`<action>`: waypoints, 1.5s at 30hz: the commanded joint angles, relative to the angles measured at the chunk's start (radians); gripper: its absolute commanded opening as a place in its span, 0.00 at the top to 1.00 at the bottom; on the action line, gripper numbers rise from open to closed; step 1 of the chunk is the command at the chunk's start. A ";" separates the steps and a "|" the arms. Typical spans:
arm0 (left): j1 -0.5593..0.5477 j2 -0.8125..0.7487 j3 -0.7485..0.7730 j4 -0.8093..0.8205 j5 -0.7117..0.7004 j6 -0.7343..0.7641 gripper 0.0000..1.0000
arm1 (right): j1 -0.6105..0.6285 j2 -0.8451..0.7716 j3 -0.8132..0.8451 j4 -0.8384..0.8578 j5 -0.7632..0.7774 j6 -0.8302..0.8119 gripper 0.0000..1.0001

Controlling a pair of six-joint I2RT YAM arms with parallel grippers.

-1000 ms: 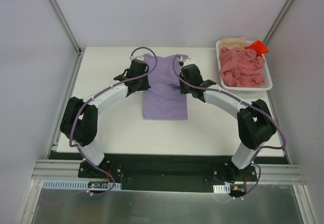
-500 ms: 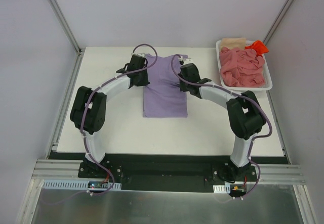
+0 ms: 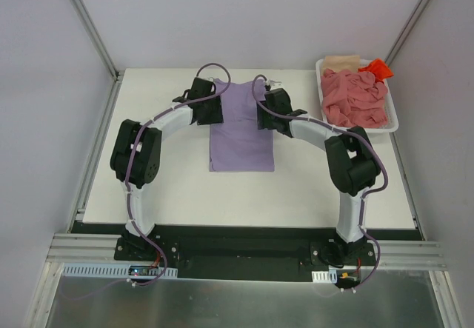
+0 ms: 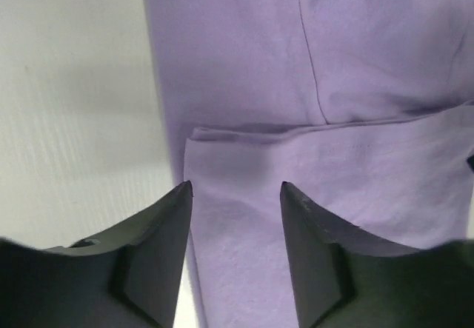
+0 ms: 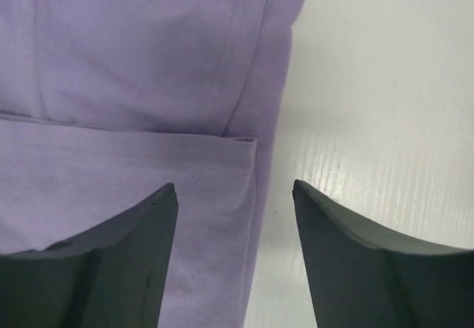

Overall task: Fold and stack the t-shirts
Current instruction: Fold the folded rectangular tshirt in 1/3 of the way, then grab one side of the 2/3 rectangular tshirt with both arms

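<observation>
While its two fingers stood apart with nothing clamped between them, the left gripper (image 4: 235,187) hung over the left edge of the lavender t-shirt (image 4: 333,180). There a folded-over layer of cloth lay across the layer beneath. Whether the fingertips touched the fabric could not be told. The right gripper (image 5: 234,187) was likewise spread and empty at the shirt's right edge, with one finger above the cloth and the other above the bare white table (image 5: 385,106).

Seen from above, the two grippers flanked the far half of the shirt, one on each side. The shirt lay flat as a long, narrow rectangle running from far to near in the middle of the table.

Well apart from it, in the far right corner, sat a white plastic basket (image 3: 359,129). It held a crumpled salmon-pink t-shirt (image 3: 354,100), with a beige t-shirt (image 3: 341,61) and an orange-red t-shirt (image 3: 375,67) at its far end.
</observation>
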 commanded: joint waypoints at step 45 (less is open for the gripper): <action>0.010 -0.410 -0.753 0.287 0.328 -0.205 0.93 | -0.015 -0.546 -0.754 0.197 -0.441 0.362 0.10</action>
